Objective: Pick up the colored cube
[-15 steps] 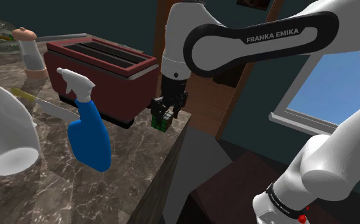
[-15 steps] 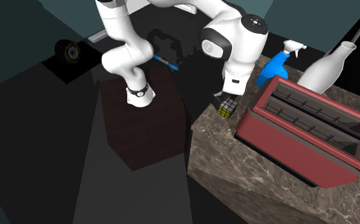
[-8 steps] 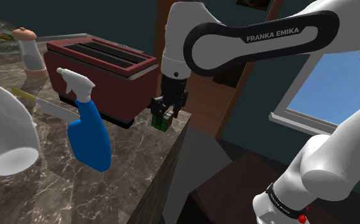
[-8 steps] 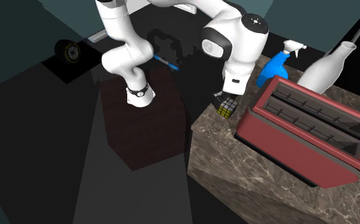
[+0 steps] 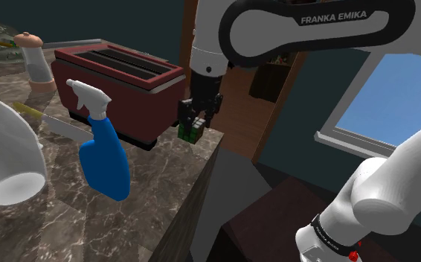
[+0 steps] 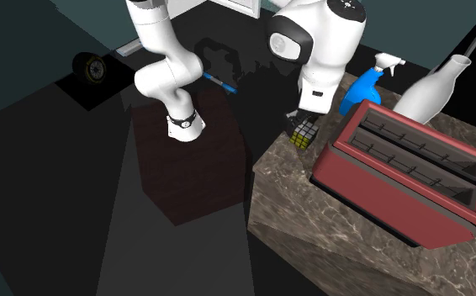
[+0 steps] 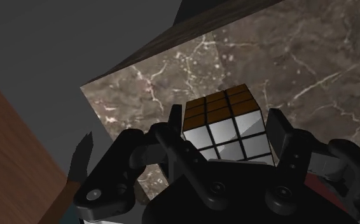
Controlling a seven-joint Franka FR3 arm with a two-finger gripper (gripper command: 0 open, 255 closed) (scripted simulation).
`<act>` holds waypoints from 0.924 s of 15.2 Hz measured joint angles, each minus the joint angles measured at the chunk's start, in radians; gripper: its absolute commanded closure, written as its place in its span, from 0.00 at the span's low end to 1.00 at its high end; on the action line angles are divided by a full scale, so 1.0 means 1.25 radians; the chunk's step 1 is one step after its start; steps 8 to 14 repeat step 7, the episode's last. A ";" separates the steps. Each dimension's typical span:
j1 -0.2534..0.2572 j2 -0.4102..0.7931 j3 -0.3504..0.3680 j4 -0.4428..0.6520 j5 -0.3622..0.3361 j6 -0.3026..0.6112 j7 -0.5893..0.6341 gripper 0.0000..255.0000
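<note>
A small puzzle cube with orange and white faces sits clasped between my two black fingers, and the marble countertop lies below it. In the shoulder view the cube shows green faces and hangs a little above the counter's corner, just off the red toaster's end. My gripper is shut on it. From the second exterior view the cube shows yellow and dark faces under the gripper, above the counter's near corner.
A red two-slot toaster stands close beside the cube. A blue spray bottle and a white vase stand on the marble counter. The counter's edge drops off beside the gripper toward the dark stand.
My gripper has risen with the cube in it, lifting it off the counter's corner. The arm's upper link has moved up too.
</note>
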 measured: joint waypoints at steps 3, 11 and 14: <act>-0.001 -0.004 -0.002 0.025 0.001 -0.028 0.000 1.00; -0.002 -0.007 -0.004 0.061 0.001 -0.067 -0.001 1.00; -0.002 -0.007 -0.004 0.061 0.001 -0.067 -0.001 1.00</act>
